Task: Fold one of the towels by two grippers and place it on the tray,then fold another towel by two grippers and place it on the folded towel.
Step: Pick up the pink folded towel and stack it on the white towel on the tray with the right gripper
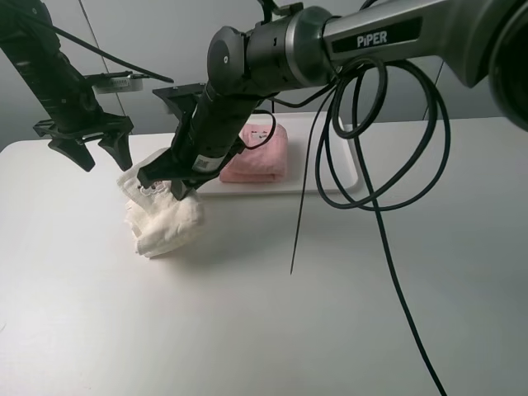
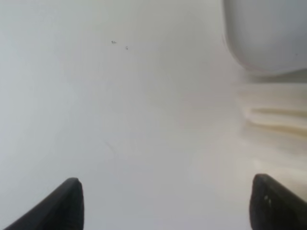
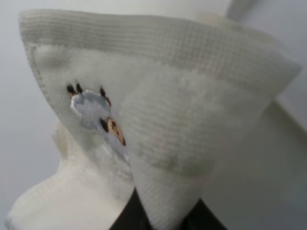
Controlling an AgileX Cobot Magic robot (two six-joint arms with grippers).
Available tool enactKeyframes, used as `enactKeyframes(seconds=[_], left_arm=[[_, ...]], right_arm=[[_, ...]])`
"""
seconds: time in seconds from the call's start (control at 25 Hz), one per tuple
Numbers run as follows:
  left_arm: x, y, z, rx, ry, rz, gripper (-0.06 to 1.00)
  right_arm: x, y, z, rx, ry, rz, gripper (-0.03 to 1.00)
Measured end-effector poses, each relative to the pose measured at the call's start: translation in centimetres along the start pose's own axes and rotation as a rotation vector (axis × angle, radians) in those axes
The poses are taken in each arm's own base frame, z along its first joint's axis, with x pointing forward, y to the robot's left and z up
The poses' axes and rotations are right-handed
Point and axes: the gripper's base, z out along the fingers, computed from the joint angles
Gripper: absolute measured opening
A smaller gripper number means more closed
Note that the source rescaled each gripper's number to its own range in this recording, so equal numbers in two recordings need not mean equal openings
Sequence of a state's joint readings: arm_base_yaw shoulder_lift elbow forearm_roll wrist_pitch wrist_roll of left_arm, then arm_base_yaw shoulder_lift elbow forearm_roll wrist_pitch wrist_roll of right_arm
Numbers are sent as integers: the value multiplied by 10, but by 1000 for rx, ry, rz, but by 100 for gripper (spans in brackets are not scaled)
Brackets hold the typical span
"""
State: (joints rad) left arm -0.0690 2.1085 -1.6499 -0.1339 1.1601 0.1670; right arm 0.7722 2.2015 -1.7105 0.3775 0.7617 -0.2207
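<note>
While the right end effector (image 1: 183, 191) pinched the middle of the soft, limp white towel (image 1: 165, 221) hanging over the surface (image 1: 247, 313) beside the tray (image 1: 346, 177), the left end effector (image 1: 92, 150) hung spread; a hemmed edge was left free.

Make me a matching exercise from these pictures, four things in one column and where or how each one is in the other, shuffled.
Things:
1. pink towel
2. white towel
3. left claw
4. right claw

States:
A. open, holding nothing, above the table
B. folded, lying on the tray
C. shut on the middle of a towel
D. hanging over the table beside the tray

Pairs: 1-B, 2-D, 3-A, 4-C
</note>
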Motion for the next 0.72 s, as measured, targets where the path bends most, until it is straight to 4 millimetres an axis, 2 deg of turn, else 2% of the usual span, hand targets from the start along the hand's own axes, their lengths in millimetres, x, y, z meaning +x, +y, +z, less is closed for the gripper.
enactKeyframes(seconds=[0.36, 0.52, 0.72], left_arm=[[1, 0, 0, 1, 9, 2, 90], [1, 0, 0, 3, 16, 4, 90], [3, 0, 0, 5, 28, 15, 90]], right_arm=[[-11, -31, -76, 59, -68, 20, 7], [-11, -41, -91, 71, -82, 45, 7], [-10, -70, -101, 100, -96, 119, 7]])
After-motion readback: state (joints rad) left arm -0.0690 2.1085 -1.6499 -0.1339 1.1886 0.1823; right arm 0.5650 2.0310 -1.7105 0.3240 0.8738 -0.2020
